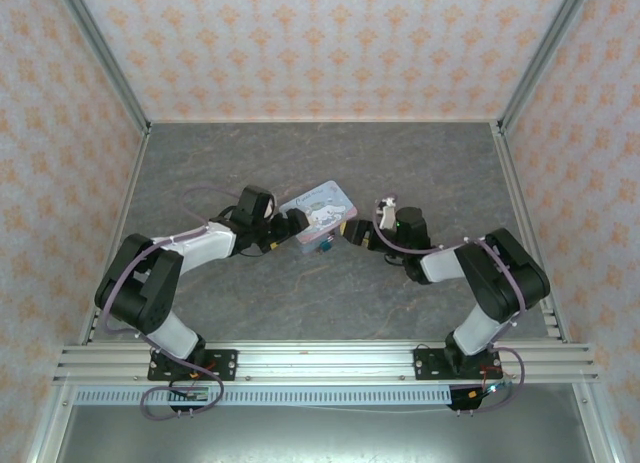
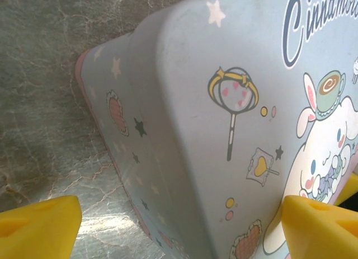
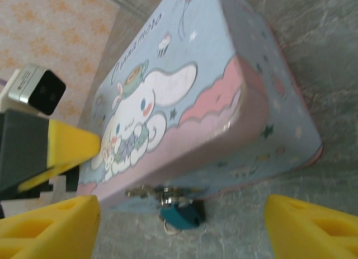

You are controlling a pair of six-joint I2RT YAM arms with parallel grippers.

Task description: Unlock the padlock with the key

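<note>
The small teal padlock point(image 3: 180, 214) hangs by its thin metal shackle from the hasp on the front side of the pastel cartoon tin point(image 3: 184, 97). A small pale metal ring sticks out beneath it; I cannot tell whether this is the key. My right gripper point(image 3: 182, 236) is open, and the padlock lies just ahead between its yellow fingers point(image 3: 50, 228). My left gripper point(image 2: 179, 236) is open astride the tin point(image 2: 212, 102); one fingertip point(image 3: 70, 147) rests against the lid. From above, the padlock point(image 1: 325, 249) is a teal speck between the left gripper point(image 1: 297, 228) and the right gripper point(image 1: 350, 233).
The tin point(image 1: 320, 211) lies at an angle in the middle of the grey marbled table point(image 1: 320, 163). Patterned walls enclose the table on three sides. Bare tabletop lies behind the tin and in front of it.
</note>
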